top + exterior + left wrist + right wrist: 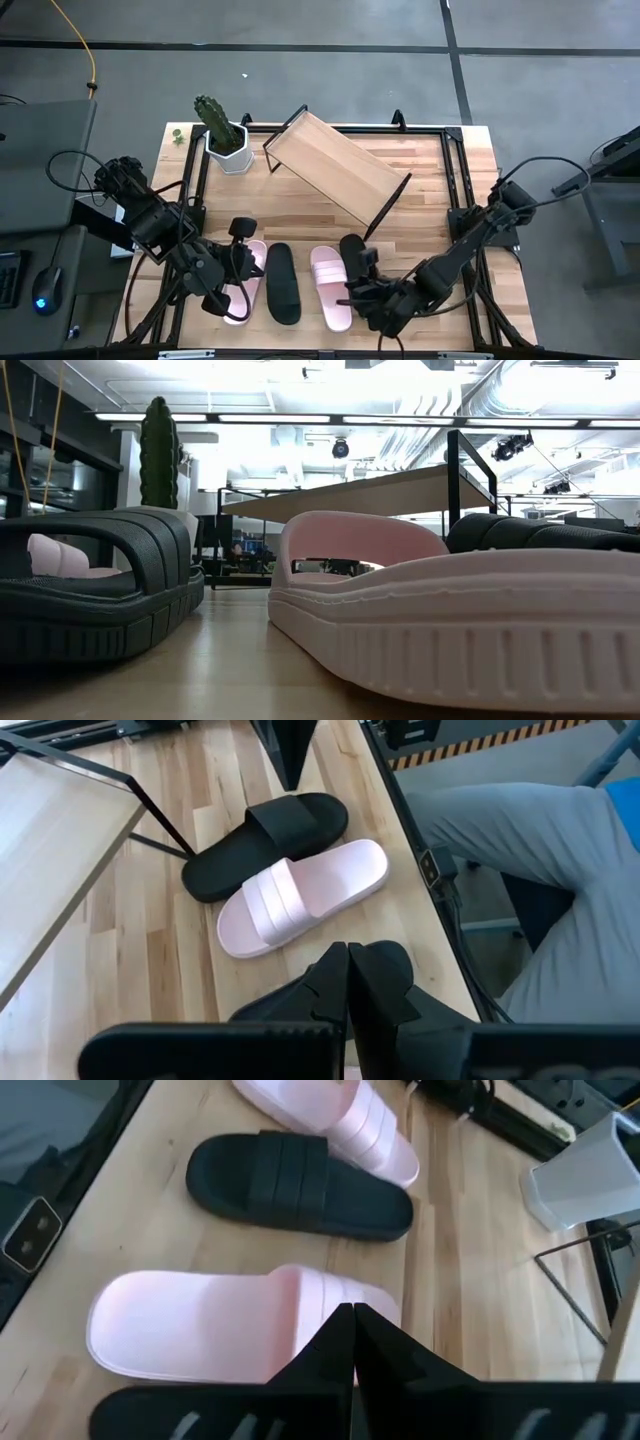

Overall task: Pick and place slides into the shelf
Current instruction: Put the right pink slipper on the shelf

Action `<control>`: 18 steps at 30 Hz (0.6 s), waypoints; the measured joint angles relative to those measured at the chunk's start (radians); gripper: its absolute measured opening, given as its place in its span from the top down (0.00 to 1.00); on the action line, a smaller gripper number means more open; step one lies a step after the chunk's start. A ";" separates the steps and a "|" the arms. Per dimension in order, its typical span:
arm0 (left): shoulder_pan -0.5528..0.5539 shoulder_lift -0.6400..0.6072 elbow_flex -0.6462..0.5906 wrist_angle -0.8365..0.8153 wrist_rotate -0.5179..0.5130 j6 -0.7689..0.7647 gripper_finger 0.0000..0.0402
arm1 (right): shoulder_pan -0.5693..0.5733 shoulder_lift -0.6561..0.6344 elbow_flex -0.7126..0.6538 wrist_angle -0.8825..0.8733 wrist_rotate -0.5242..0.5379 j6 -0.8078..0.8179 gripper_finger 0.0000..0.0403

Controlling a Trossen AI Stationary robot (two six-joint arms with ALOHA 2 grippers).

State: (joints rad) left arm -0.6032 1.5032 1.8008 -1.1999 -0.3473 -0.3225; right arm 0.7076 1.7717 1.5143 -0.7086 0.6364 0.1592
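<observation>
Well, nothing is shelved yet: the shelf [335,165] sits bare and slanted at the far middle of the bench [430,215]. All four slides lie in a near row, pink [246,282], black [282,283], pink [330,287], black [355,252]. Left end effector [222,305] and right end effector [378,312] both hover pinched shut, holding nothing. Wide straps, open toes, soft-looking soles.

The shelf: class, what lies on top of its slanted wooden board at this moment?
Nothing lies on the shelf; its board is bare in the high view. All four slides sit on the table in front of it. The table beneath the board is covered and cannot be seen.
</observation>
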 joint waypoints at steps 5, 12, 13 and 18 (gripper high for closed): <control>0.000 0.000 0.000 0.000 0.000 0.000 1.00 | 0.000 0.039 0.000 0.001 -0.018 0.001 0.99; 0.001 0.000 0.000 0.000 0.000 0.000 1.00 | 0.000 0.091 0.000 0.016 -0.026 0.000 0.89; 0.001 0.000 0.000 0.000 0.000 0.000 1.00 | 0.000 0.097 0.000 0.025 -0.027 0.000 0.87; 0.001 0.000 0.000 0.000 0.000 0.000 1.00 | 0.000 0.142 0.000 0.037 -0.026 -0.001 0.79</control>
State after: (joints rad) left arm -0.6025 1.5032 1.8008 -1.1999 -0.3473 -0.3229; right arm 0.7078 1.9134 1.5143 -0.6716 0.6105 0.1580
